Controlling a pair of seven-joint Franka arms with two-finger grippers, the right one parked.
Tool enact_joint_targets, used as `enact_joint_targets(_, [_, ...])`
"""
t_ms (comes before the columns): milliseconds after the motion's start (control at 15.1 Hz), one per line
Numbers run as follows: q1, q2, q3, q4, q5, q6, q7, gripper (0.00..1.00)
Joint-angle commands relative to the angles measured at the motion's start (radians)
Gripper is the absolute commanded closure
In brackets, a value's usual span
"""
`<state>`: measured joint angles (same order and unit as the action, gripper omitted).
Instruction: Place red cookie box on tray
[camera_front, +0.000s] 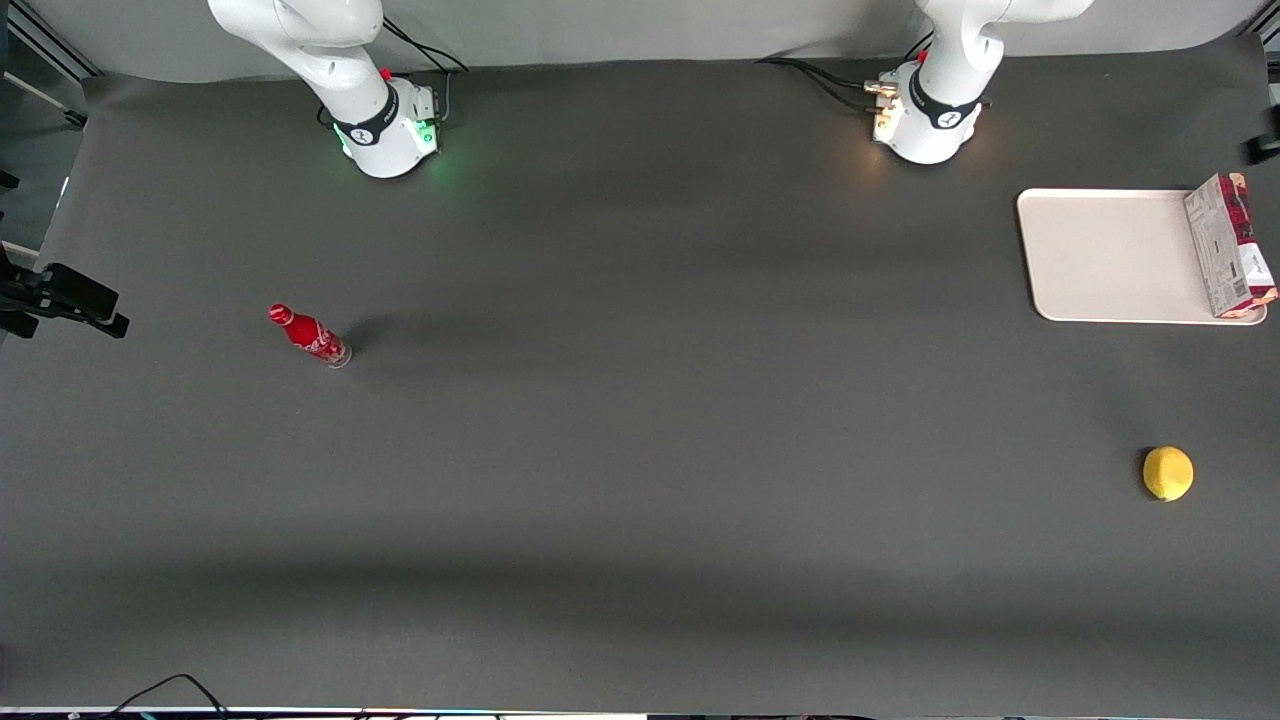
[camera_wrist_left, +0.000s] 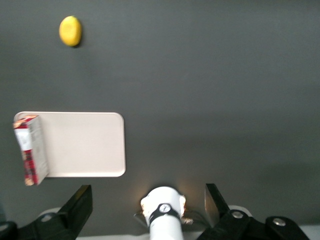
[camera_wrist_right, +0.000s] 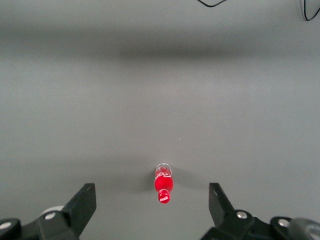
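Matt cardboard red cookie box (camera_front: 1231, 245), smooth tray (camera_front: 1105, 255)

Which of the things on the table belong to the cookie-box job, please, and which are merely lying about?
Job in hand:
- red cookie box, standing on the tray's edge
- tray
- claw, open, raised high above the table, holding nothing

Lying about:
- lemon, nearer the front camera than the tray
- red bottle, toward the parked arm's end

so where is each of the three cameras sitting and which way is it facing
Front view: high above the table, looking down; both arm bases show; tray, red cookie box, lemon, red bottle.
Left wrist view: on the raised working arm, looking down past the open gripper at its own base, tray, box, lemon.
Right wrist view: on the parked arm, looking down at the bottle; its fingers show.
Front and left wrist views share tray, box, lemon.
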<state>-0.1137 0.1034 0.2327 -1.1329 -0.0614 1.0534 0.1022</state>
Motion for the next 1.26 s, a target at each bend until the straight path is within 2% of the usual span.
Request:
enact_joint_targets(0, [0.02,-0.325,-0.111,-0.579,0.035,0.305,-0.068,0.0])
enact_joint_targets(133, [0.02,-0.399,-0.159,-0.741,0.063,0.428,-0.103,0.0])
enact_joint_targets(265, [0.02,-0.415,-0.182,-0.775,0.066,0.462,-0.119,0.0])
enact_joint_targets(464, [0.02,-0.406,-0.21,-0.746,0.074,0.451,-0.127,0.0])
enact_joint_targets(729, [0.02,-0.331,-0.22,-0.634,0.101,0.384,-0.114,0.0])
enact_joint_targets(1193, [0.02,-0.308,-0.22,-0.596,0.098,0.362,-0.118,0.0])
